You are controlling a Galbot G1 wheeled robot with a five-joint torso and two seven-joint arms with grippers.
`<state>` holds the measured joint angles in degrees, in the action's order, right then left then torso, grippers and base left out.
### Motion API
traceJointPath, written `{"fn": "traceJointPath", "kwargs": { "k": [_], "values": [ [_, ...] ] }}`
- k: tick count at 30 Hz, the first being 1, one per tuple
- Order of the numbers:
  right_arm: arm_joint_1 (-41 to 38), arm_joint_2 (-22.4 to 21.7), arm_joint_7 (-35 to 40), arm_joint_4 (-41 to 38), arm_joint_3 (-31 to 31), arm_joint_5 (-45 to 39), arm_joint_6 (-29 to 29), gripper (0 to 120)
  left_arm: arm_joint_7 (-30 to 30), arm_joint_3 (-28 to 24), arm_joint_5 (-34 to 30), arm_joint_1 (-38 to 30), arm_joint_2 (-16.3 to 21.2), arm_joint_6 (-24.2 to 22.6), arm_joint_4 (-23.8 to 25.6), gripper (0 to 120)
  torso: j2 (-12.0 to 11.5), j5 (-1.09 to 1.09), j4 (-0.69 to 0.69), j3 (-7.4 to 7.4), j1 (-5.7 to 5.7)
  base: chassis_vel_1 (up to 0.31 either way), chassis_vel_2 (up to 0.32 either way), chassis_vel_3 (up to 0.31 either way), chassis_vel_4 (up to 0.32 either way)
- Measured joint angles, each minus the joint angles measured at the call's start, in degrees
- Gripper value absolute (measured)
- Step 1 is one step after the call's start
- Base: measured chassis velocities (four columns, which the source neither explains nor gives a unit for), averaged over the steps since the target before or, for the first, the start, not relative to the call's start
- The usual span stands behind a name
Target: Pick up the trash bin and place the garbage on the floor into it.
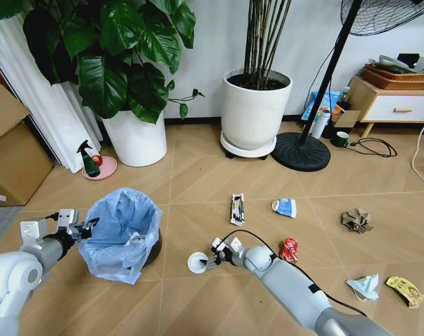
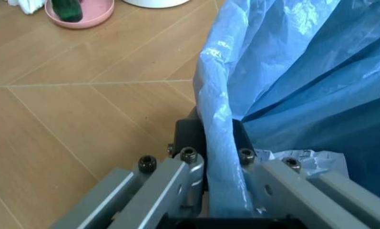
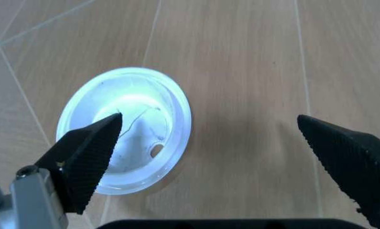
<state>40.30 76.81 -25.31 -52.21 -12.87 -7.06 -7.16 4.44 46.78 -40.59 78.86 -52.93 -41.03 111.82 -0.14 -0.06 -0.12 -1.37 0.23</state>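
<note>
While the left end effector clamps the trash bin, the right end effector, spread, hovers over the white disc.

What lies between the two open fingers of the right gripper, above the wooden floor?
In the right wrist view, the right gripper has its fingers open: the round white plastic disc lies under one, and its right part and bare light brown wooden floor share the gap.

Blue-lined trash bin upright; garbage scattered on floor.

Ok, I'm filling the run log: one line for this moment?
left gripper: shut on blue-bagged dark round bin rim | right gripper: open over white plastic disc | floor
</note>
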Motion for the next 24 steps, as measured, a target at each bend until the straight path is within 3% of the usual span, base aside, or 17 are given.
{"fn": "traceJointPath", "kwargs": {
  "k": [24],
  "values": [
    [-1.1,3.8,0.8,6.9,1.0,2.4,2.2,100,0.2,0.0,0.0,-0.2,0.1,0.1,0.2,0,0.0,0.01,0.0,0.0,0.0,0.0,0.0,0.0,0.0]
  ]
}}
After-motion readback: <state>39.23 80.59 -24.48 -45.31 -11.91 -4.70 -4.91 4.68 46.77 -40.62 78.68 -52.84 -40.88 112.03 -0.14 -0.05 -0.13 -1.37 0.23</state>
